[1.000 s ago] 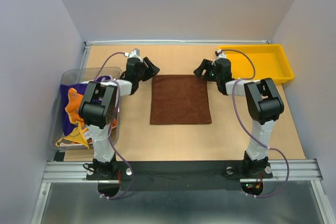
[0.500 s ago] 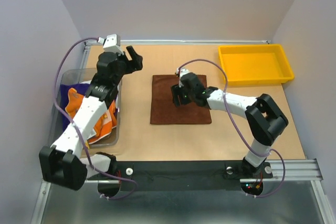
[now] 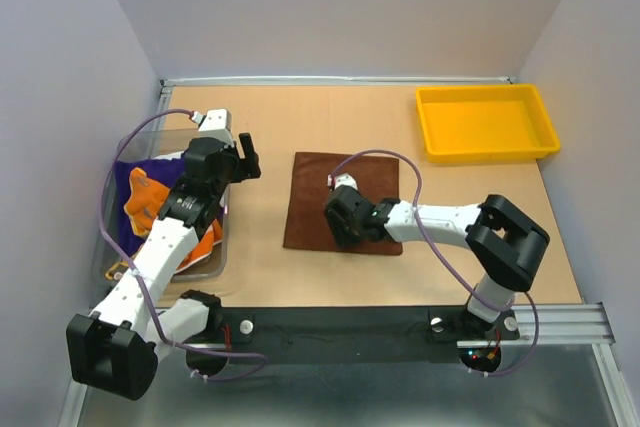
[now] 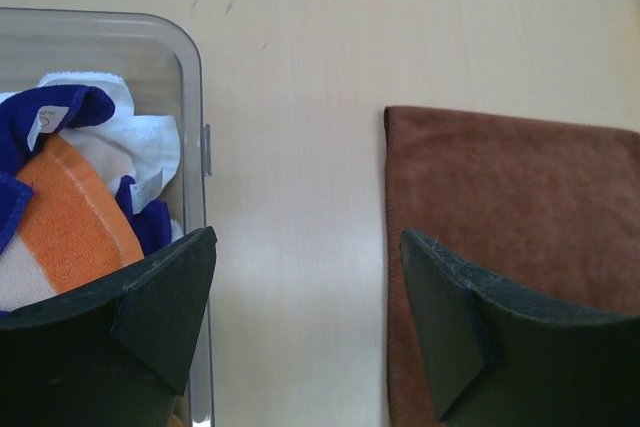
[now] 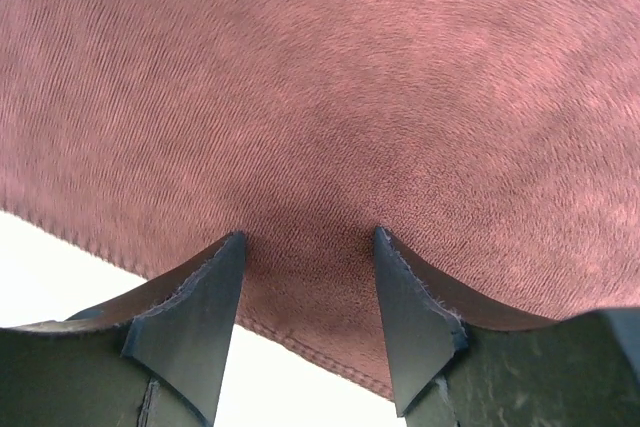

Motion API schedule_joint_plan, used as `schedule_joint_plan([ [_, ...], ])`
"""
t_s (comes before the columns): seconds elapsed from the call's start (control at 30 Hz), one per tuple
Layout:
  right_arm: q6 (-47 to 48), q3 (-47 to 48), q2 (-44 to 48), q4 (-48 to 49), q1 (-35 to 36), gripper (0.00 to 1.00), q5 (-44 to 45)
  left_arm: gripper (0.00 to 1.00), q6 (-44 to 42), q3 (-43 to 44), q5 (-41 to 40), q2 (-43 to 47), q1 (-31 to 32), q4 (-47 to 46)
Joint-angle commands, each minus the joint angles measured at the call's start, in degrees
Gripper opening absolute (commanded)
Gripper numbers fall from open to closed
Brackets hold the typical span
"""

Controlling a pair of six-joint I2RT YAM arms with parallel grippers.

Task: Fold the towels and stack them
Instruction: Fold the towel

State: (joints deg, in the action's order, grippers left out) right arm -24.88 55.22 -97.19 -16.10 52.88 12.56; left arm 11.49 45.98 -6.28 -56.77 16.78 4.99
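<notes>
From above, the brown towel (image 3: 342, 200) lies flat mid-worktop (image 3: 300, 267), with the right end effector (image 3: 340, 219) low over its near edge; the yellow tray (image 3: 485, 123) sits at the far right. The right wrist view shows what the overhead cannot: both fingers (image 5: 190, 322) spread and pressing down into the nap just inside the hem, nothing pinched between them. The left end effector (image 3: 245, 155) hangs spread wide between the towel and the clear bin (image 3: 212, 265). Its wrist view shows the bin's purple towel (image 4: 60, 112), orange towel (image 4: 70, 227) and white cloth (image 4: 135, 152) crumpled together
</notes>
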Motion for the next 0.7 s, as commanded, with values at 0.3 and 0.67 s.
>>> schedule_joint_plan([
  [0.3, -1.97, 2.06, 12.71, -12.37, 9.34, 0.64, -0.53, 0.85, -2.87, -0.45, 0.92, 2.63, -0.16, -2.18],
  [0.67, 29.78, 7.62, 14.84, -15.02, -23.24, 0.58, -12.19, 0.85, -4.01, -0.36, 3.03, 0.7, -0.16, -2.09],
])
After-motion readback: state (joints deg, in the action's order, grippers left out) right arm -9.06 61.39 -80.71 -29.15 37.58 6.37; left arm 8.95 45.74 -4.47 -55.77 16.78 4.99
